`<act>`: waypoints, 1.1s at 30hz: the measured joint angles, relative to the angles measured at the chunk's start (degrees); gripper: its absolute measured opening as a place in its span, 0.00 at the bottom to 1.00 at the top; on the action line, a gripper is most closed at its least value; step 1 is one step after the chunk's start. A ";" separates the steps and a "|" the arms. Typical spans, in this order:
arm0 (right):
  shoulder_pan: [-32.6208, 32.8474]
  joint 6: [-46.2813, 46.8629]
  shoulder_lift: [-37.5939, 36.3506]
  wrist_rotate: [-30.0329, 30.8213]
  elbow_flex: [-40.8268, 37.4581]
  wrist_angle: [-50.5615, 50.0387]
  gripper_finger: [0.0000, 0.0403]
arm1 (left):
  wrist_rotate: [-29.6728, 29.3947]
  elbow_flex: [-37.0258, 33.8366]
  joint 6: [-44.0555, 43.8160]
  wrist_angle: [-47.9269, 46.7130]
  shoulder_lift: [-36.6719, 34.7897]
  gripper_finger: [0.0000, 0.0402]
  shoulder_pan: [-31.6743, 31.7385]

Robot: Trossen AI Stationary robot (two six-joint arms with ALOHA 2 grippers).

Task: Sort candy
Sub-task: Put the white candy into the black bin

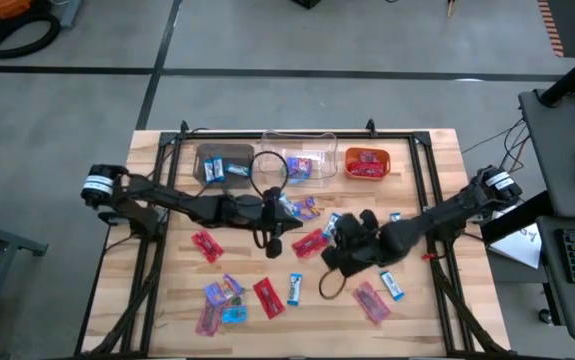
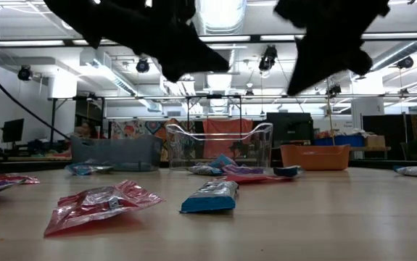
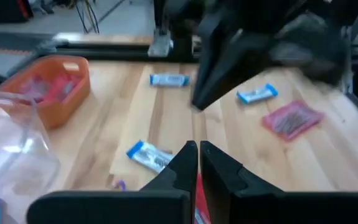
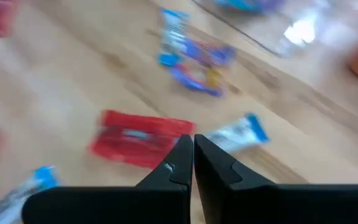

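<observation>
The small flat shiny-wrapped candy [image 1: 308, 243] looks light, crinkly and slippery; pinching a wrapper's edge suits best. The left gripper [image 3: 198, 163] and the right gripper [image 4: 193, 155] are both closed, empty.

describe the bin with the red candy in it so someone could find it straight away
Start at the far edge of the wooden table, where three bins stand in a row. Take the one at the right end, next to the clear bin in the middle. It is the orange bin, the only one that colour, with red-wrapped candy inside.
</observation>
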 joint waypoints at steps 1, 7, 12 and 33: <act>-1.10 1.98 0.10 -0.82 -0.41 -1.26 0.02 | 0.00 0.00 0.32 -0.05 -1.19 0.00 0.00; -7.15 7.55 1.46 -5.88 -1.21 -1.29 0.03 | -0.48 0.00 3.39 -6.75 -10.42 0.01 -0.02; -10.88 4.46 1.61 -10.35 -1.19 -1.49 0.11 | -6.35 0.02 6.29 -14.10 -18.50 0.00 -0.04; -16.10 19.14 14.24 -14.58 -2.81 6.31 0.63 | -13.57 -3.57 10.51 -23.46 -28.16 0.00 0.00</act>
